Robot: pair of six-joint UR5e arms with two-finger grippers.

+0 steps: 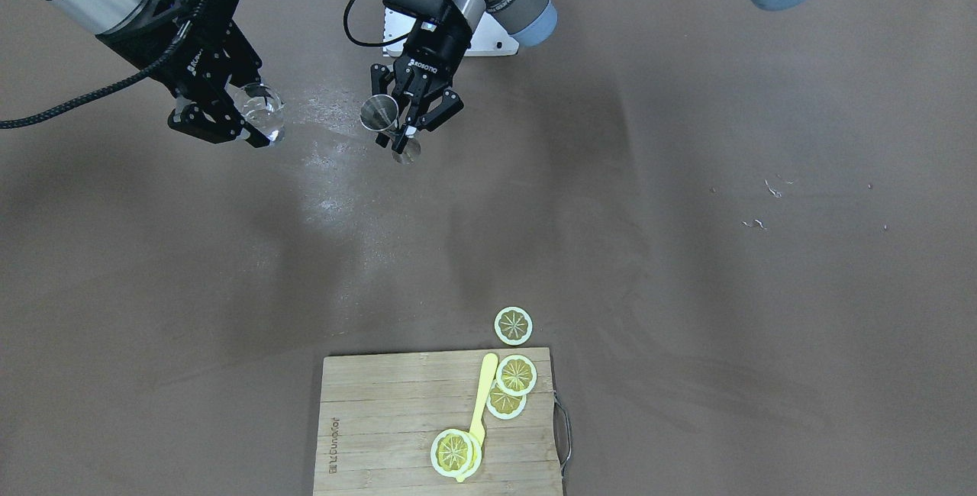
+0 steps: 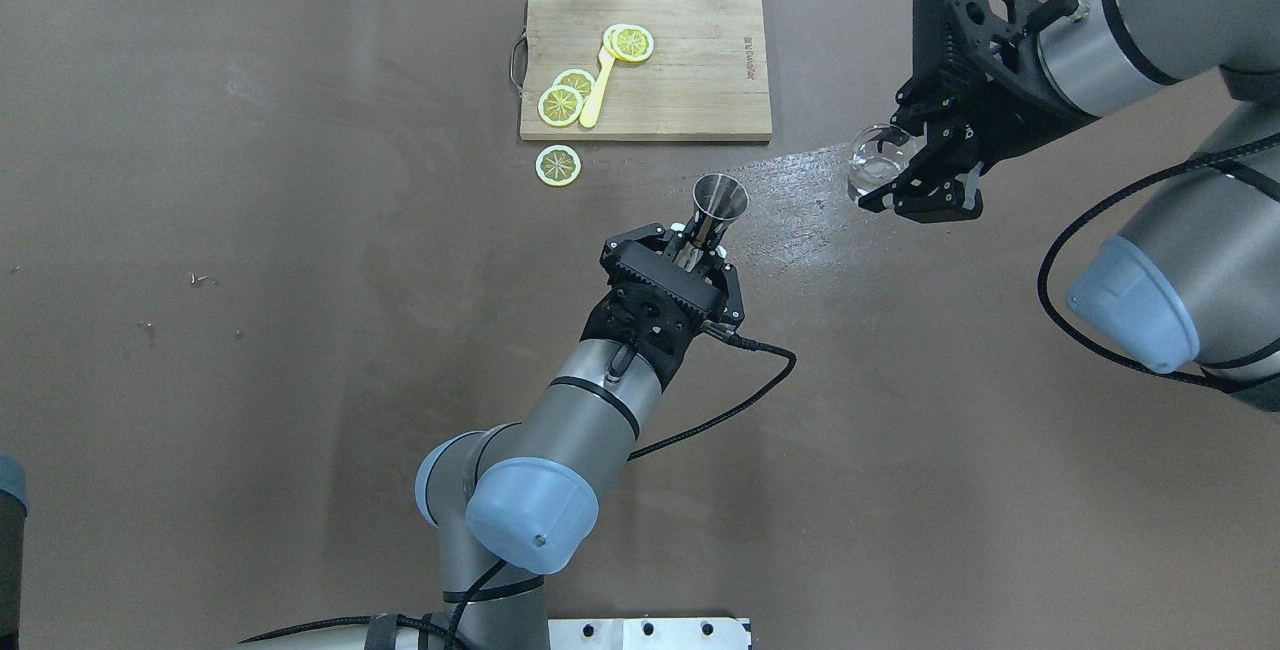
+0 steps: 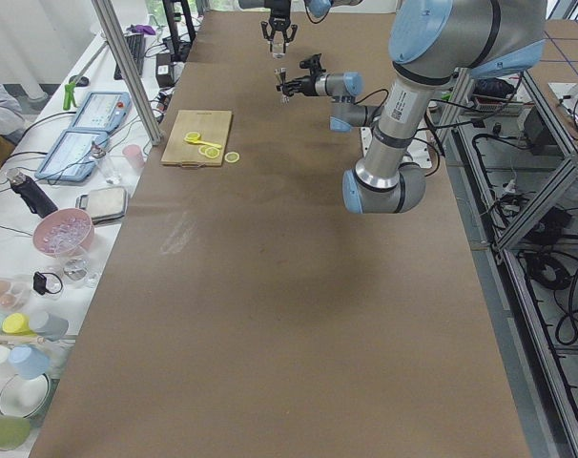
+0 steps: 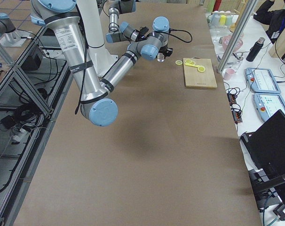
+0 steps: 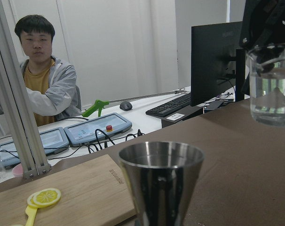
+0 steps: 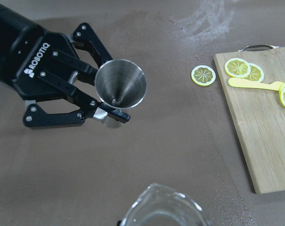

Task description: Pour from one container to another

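The silver hourglass-shaped jigger [image 2: 720, 202] stands upright above the table, with my left gripper [image 2: 700, 242] shut on its narrow lower part. In the left wrist view the jigger [image 5: 161, 179] fills the foreground, its wide mouth up. The clear glass tumbler [image 2: 880, 160] hangs upright to the jigger's right, well apart from it, with my right gripper [image 2: 915, 182] shut around it. Clear liquid shows in the tumbler [image 5: 270, 84]. From the front I see the jigger [image 1: 379, 114] in the left gripper [image 1: 401, 130] and the tumbler [image 1: 261, 111] in the right gripper [image 1: 243, 128].
A wooden cutting board [image 2: 700, 70] lies at the table's far side with lemon slices and a yellow utensil [image 2: 595, 90] on it. One lemon slice [image 2: 558, 166] rests on the table beside it. A shiny wet patch [image 2: 800, 200] marks the table between the two containers.
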